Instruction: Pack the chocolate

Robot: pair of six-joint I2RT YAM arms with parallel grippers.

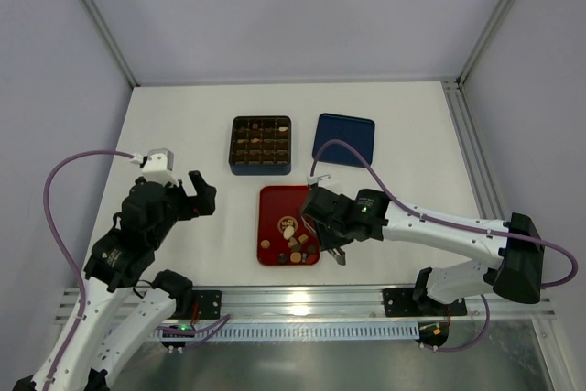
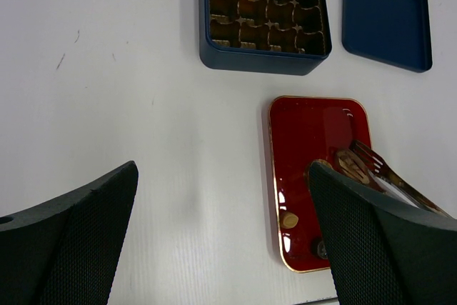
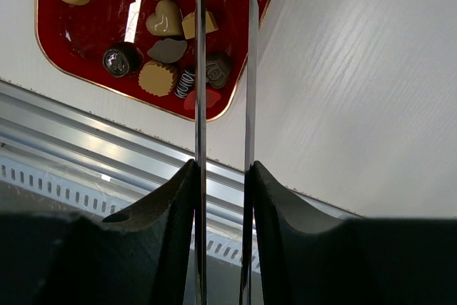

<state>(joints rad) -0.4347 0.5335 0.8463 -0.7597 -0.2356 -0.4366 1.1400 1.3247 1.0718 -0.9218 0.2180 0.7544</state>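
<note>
Open bench (image 1: 183, 125) stretches left of the red tray (image 1: 275, 203) and the box (image 1: 261, 169); the left claw (image 1: 203, 193) hangs there, jaws wide. A narrow bare strip separates tray from box. The right claw (image 1: 331, 240), clamped on tongs (image 3: 200, 105), crowds the tray's near right side by the chocolates (image 1: 295, 244). The lid (image 1: 343, 139) lies just right of the box.

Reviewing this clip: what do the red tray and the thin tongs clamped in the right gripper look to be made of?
The red tray looks like lacquer or glossy plastic, going by its mirror-like glare and thin gold rim; which of the two is unclear. The tongs are probably polished metal: the blades are thin, flat and shiny.
</note>
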